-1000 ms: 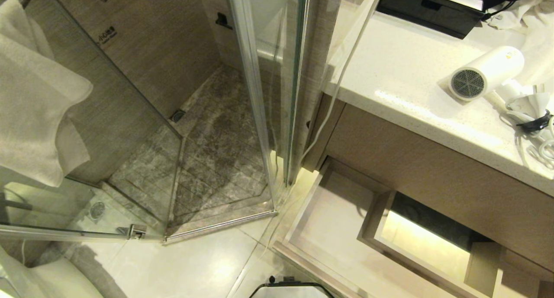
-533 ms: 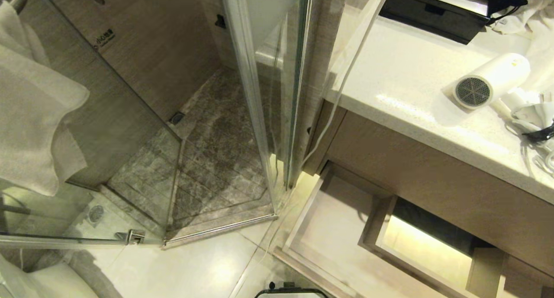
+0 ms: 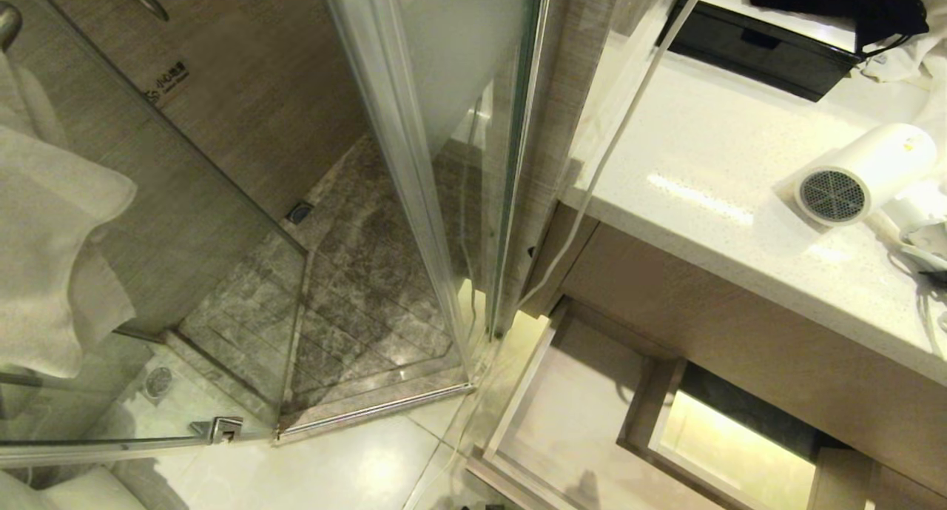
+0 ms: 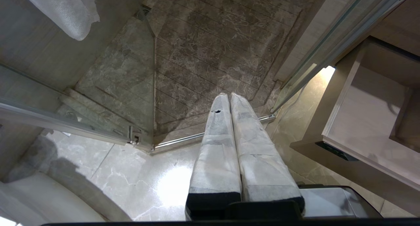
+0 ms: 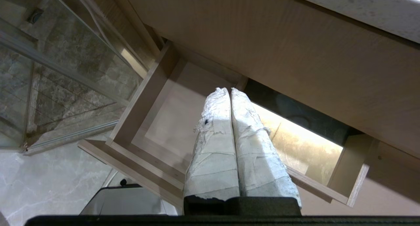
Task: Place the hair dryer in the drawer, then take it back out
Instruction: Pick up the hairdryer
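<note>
While both arms hang parked, you have the left gripper (image 4: 229, 96) and right gripper (image 5: 228, 91) pressed closed on nothing. Below the right one, the drawer (image 3: 570, 414) stands pulled open. Farther back, the hair dryer (image 3: 862, 175) lies on the white countertop (image 3: 703, 169).

You are looking at a white hair dryer (image 3: 865, 175) with a dark grey mesh grille, upper right, lying on a speckled white table (image 3: 695, 177). The drawer (image 3: 570, 421) is showing pale wood grain, lower right; grey marbled shower floor (image 3: 370, 273) at centre.
</note>
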`<state>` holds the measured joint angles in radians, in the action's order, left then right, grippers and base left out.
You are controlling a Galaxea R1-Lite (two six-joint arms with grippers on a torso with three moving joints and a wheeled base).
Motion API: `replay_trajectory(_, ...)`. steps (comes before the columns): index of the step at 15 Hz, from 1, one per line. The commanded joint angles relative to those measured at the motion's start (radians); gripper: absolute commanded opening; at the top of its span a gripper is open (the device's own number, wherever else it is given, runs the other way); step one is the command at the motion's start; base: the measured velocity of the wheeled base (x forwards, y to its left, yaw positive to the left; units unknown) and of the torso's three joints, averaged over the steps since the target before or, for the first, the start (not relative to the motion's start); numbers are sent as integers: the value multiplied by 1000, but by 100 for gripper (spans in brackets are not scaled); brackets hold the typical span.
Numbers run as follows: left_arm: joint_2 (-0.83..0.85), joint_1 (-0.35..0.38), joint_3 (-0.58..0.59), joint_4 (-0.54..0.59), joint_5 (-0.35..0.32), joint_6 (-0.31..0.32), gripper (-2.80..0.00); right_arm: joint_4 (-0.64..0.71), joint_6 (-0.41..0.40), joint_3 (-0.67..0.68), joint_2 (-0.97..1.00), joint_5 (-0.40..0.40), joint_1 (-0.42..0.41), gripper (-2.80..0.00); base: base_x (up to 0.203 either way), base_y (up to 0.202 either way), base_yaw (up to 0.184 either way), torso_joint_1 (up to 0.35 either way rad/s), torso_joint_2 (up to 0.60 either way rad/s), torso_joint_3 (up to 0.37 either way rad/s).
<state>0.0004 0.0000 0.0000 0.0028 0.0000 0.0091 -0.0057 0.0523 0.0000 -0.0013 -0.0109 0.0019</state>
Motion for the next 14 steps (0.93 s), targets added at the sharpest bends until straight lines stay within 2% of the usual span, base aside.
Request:
replay_trajectory(1,0,0,0,0,0,0,-280,0,-1,0,1,2,0,-280,0,0,0,0,0,0)
replay_trajectory(5,0,0,0,0,2,0,-280,0,0,0,1,2,1,-280,0,0,0,0,0,0)
replay_trajectory(10,0,0,0,0,0,0,-280,0,0,0,1,1,1,-280,0,0,0,222,-75,147)
replay_trajectory(14,0,0,0,0,0,0,-280,0,0,0,1,2,1,-280,0,0,0,70,-25,36)
